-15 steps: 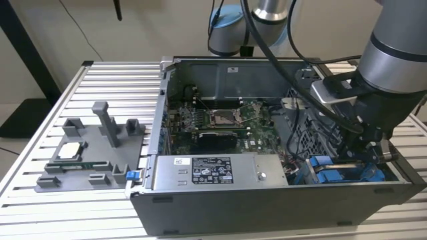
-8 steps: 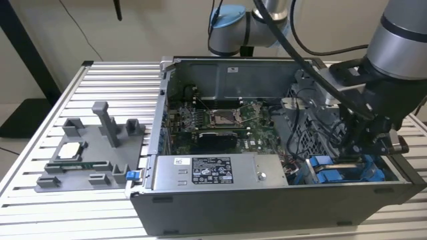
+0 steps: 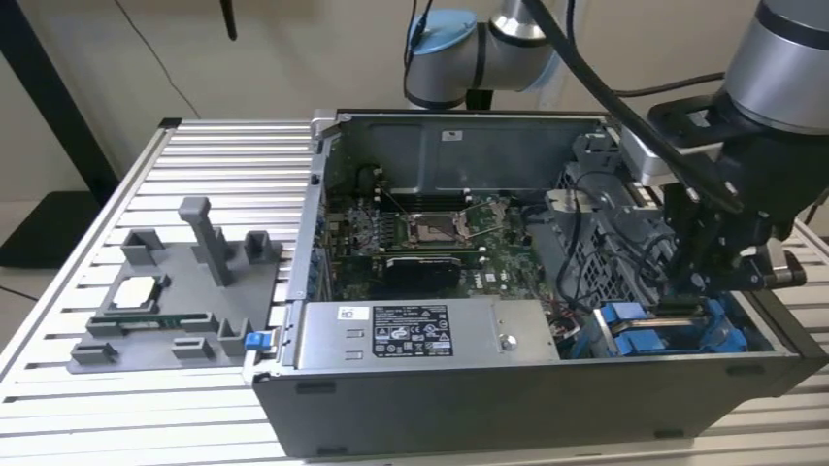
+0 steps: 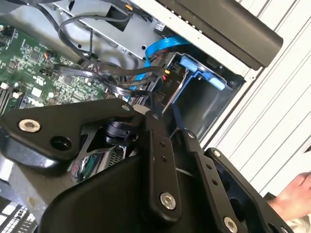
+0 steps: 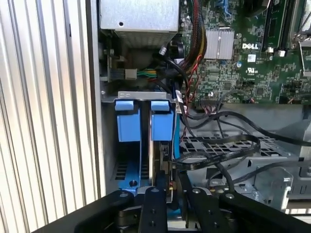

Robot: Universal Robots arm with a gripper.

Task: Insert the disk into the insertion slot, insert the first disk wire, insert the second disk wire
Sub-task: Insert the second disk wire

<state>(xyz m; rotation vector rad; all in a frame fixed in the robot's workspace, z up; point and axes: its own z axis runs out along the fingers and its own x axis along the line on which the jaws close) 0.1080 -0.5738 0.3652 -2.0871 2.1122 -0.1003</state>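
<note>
**Disk upright in the drive bay, gripper closed on its edge**

Disk (image 5: 156, 145), thin and edge-on in its blue carrier, stands in the insertion slot (image 5: 138, 95) at the near corner of the open computer case (image 3: 518, 398). The gripper (image 3: 710, 277) reaches down into that bay, its black fingers (image 5: 154, 204) closed on the disk's edge (the first wrist view shows this best). Loose black cables (image 5: 228, 145) trail just beside the bay. Left of the bay lies the grey power-supply box (image 3: 421, 332), and further back the motherboard (image 3: 421, 233). Outside the case, a grey fixture (image 3: 169, 296) sits on the slatted table (image 3: 78, 388).
</note>
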